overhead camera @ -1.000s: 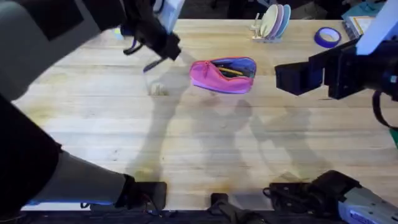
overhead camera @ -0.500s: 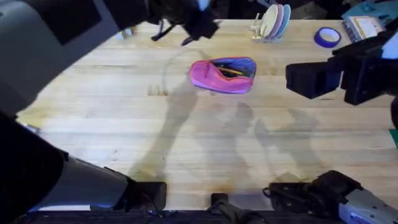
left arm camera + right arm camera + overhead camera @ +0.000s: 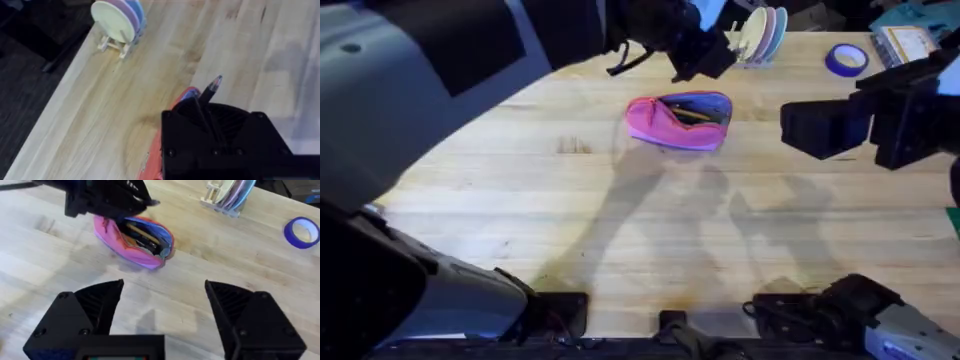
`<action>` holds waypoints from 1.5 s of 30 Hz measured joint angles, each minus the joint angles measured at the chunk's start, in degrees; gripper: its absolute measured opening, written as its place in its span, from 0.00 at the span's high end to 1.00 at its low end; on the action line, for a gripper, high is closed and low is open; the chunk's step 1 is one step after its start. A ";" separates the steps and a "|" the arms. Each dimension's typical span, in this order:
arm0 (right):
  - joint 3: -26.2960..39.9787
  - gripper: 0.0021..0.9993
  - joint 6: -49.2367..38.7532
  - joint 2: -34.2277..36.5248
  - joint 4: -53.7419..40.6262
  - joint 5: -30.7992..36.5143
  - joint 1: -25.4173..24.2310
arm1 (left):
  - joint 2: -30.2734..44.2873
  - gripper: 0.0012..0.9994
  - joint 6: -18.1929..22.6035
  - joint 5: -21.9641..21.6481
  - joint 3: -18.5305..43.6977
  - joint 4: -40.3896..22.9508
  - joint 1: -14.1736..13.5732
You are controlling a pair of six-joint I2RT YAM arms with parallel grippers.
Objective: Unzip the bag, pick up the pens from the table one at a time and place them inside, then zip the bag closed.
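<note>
Pink bag [image 3: 678,121] sitting on the table [image 3: 620,220], toward the far side, a bit right of centre, zipper open. Blue lining on show, with yellow and dark pen-like stuff already lying inside, per the right wrist view [image 3: 135,241].

Left gripper [image 3: 705,55] way out over the far part of the table, just above and behind the bag, arm stretched across from lower left. Clamped on a black pen [image 3: 209,92]: in the left wrist view, tip poking out past the gripper body [image 3: 220,145], pointing over the wood, with a sliver of pink bag [image 3: 181,98] peeking beside it. Fingers themselves in view, pinched tight on the pen by the look of it.

Right gripper [image 3: 164,292] hanging off to the right of the bag, well apart from it, nothing between its fingers [image 3: 97,300], spread wide. Same gripper shows dark and chunky at the right of the overhead [image 3: 820,128].

Plate rack [image 3: 757,38] at the far edge near the left gripper, also in the left wrist view [image 3: 120,22]. Blue tape roll [image 3: 846,60] farther right, also in the right wrist view [image 3: 302,232].
</note>
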 joint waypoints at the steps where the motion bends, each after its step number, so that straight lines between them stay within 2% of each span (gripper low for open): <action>1: 0.00 0.00 0.00 0.00 0.00 0.00 0.00 | 0.00 0.96 -0.01 0.28 0.00 -0.20 -0.47; 10: 0.00 0.00 0.00 0.00 0.00 0.00 0.00 | 4.37 0.96 -0.24 1.59 0.07 0.48 -3.58; 18: 0.00 0.00 0.00 0.00 0.00 0.00 0.00 | 10.72 0.96 0.08 1.26 0.07 1.36 -3.62; 25: 0.00 0.00 0.00 0.00 0.00 0.00 0.00 | 12.76 0.96 0.64 -5.30 0.07 0.88 -3.62; 34: 0.00 0.00 0.00 0.00 0.00 0.00 0.00 | 15.13 0.96 7.43 -10.60 0.31 -4.93 -2.86; 38: 0.00 0.00 0.00 0.00 0.00 0.00 0.00 | 15.32 0.96 8.69 -14.43 0.31 -5.26 -2.75; 42: 0.00 0.00 0.00 0.00 0.00 0.00 0.00 | 15.32 0.96 9.14 -15.91 0.31 -5.28 -2.74; 44: 0.00 0.00 0.00 0.00 0.00 0.00 0.00 | 15.32 0.91 9.60 -16.35 0.31 -5.24 -2.76; 45: 0.00 0.00 0.00 0.00 0.00 0.00 0.00 | 15.32 0.80 9.73 -16.69 0.31 -5.24 -2.76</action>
